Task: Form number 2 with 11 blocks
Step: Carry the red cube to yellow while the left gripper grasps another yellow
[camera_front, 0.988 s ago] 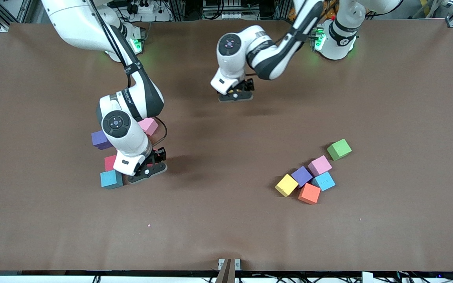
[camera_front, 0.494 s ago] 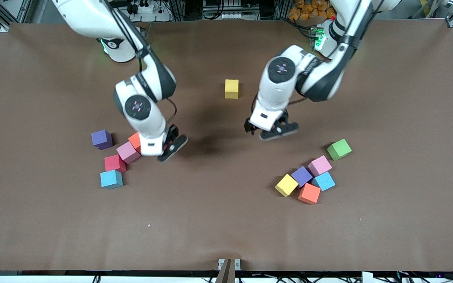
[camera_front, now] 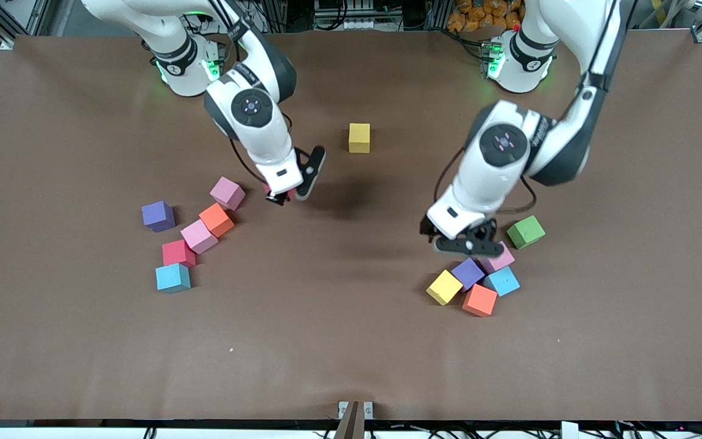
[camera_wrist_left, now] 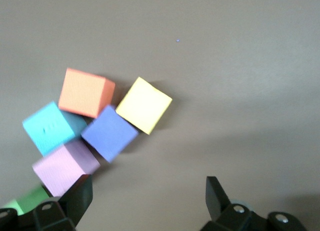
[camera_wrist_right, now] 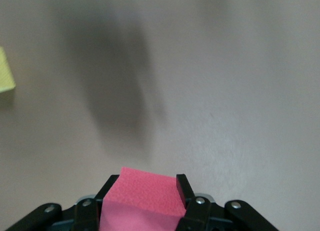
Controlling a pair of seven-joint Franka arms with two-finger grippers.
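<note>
Front view: right gripper (camera_front: 285, 196), above bare table (camera_front: 351, 341), clamps a red cube (camera_wrist_right: 142, 196) between its fingers; a lone yellow cube (camera_front: 359, 138) lies toward the bases. Left gripper (camera_front: 468, 242), fingers spread wide, hovers over the pink cube (camera_front: 501, 258) of the five-cube cluster. No legible writing.

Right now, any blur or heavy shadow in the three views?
Front view: sharp, soft arm shadows on the table near its middle. Left wrist view: the five clustered blocks slightly soft, left gripper open above them. Right wrist view: a broad dark shadow on the table, right gripper shut on the red block.
</note>
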